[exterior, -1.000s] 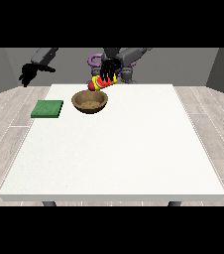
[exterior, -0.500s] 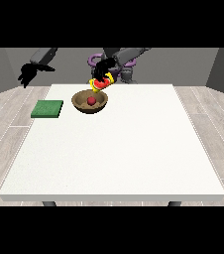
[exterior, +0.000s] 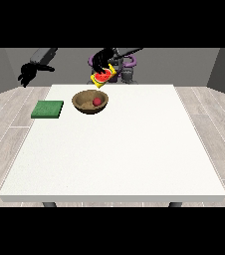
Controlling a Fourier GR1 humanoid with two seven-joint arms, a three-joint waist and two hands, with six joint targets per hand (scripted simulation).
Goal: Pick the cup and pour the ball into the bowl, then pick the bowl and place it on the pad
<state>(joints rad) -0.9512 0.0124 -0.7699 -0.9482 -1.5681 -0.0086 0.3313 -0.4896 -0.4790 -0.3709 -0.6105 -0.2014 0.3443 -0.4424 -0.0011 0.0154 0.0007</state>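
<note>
1. Spanning the near ground: white table [exterior: 114, 164], its bare top filling the view from 6 o'clock up past centre.
2. Pad [exterior: 48, 109], green, flat, at 9 o'clock of the bowl, apart from it, near the table's edge at the view's left.
3. Bowl [exterior: 90, 102], brown, upright, on the far half of the table toward 11 o'clock of the table's middle.
4. Ball [exterior: 97, 101], red, lying inside the bowl, toward its side at the view's right. Judged: the pour is done.
5. Cup [exterior: 103, 77], yellow with red showing on its side, tilted, held in the air at 1 o'clock of the bowl, not touching it.
6. Hand at the view's right [exterior: 100, 61], black, fingers curled round the cup from above.
7. Hand at the view's left [exterior: 29, 74], raised beyond the table's far corner at 11 o'clock of the pad, carrying nothing, fingers hanging relaxed and spread.
8. Step in hand, as a judgement: the end of the pouring. The next move calls for the cup to be put aside clear of the bowl, then the bowl gripped at its rim, kept level so the ball stays in, and carried toward 9 o'clock onto the pad.
</note>
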